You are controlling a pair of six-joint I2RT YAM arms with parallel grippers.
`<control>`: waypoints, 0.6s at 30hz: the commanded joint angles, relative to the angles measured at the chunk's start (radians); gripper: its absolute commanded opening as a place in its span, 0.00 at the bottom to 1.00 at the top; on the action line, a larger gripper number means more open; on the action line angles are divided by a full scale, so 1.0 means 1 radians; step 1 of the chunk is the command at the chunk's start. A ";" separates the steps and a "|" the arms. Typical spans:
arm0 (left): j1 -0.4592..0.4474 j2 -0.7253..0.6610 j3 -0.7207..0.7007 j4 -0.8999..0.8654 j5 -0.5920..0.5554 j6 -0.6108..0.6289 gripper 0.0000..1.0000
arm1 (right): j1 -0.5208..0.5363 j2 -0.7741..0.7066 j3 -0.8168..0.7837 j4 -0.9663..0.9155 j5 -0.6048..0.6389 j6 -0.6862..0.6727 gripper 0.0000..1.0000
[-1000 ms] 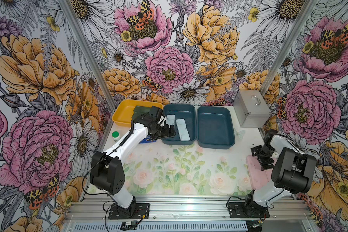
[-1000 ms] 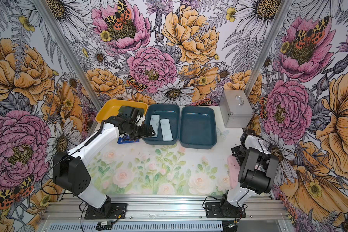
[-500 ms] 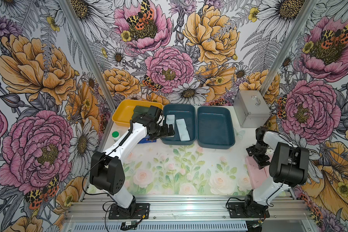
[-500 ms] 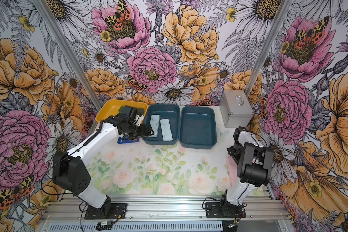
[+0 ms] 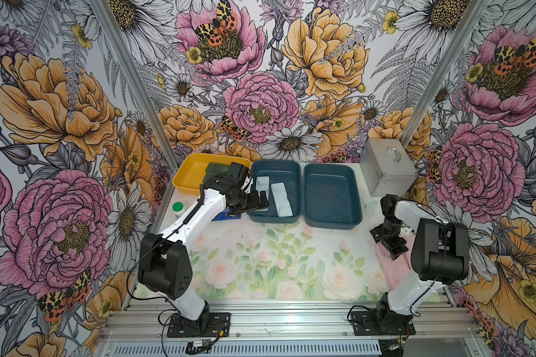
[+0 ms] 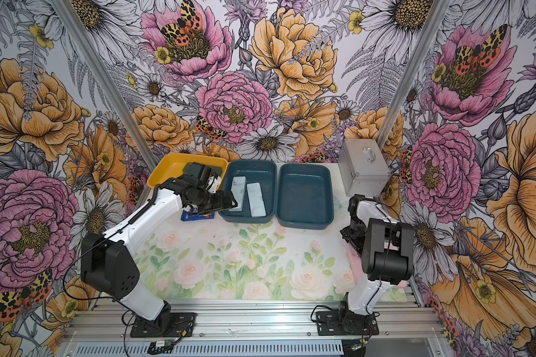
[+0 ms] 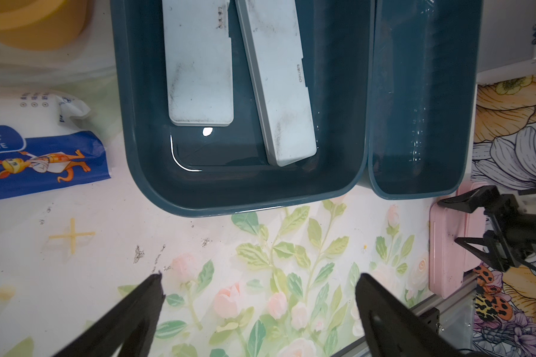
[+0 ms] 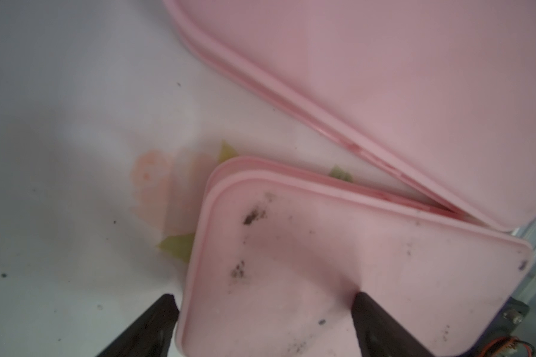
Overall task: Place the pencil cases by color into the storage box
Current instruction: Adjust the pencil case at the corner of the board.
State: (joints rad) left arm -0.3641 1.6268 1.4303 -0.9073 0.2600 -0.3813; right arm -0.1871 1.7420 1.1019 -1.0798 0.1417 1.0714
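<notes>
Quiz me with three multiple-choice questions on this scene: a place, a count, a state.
1. Where do the two pale blue cases lie? A in the teal bin beside the yellow tray; B in the yellow tray; C outside any container.
2. How many pink cases lie by the right tool? A one; B two; C four.
3. The left tool is: A open and empty; B shut on a pale blue case; C shut on a pink case.
Answers: 1 A, both top views show them inside that bin. 2 B, the right wrist view shows two. 3 A, its jaws stand apart with nothing between.
</notes>
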 commanded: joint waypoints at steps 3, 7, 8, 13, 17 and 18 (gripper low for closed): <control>0.018 -0.010 0.006 0.028 0.022 0.021 0.99 | 0.027 -0.025 0.022 0.111 -0.178 -0.034 0.92; 0.042 -0.018 -0.002 0.028 0.024 0.025 0.99 | 0.027 -0.148 0.047 0.079 -0.232 -0.139 0.93; 0.043 -0.016 -0.003 0.028 0.024 0.025 0.99 | 0.027 -0.165 0.065 0.059 -0.239 -0.181 0.93; 0.045 -0.008 -0.007 0.035 0.023 0.021 0.99 | 0.018 -0.114 0.260 -0.088 -0.263 -0.297 0.94; 0.051 -0.020 -0.011 0.035 0.028 0.017 0.99 | 0.000 -0.032 0.398 -0.179 -0.234 -0.675 0.94; 0.054 -0.027 -0.015 0.035 0.027 0.013 0.99 | -0.003 -0.021 0.410 -0.178 -0.233 -0.723 0.94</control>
State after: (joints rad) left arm -0.3256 1.6268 1.4303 -0.8989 0.2634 -0.3817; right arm -0.1802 1.6730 1.4773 -1.1770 -0.1028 0.5762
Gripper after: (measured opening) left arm 0.987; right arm 0.943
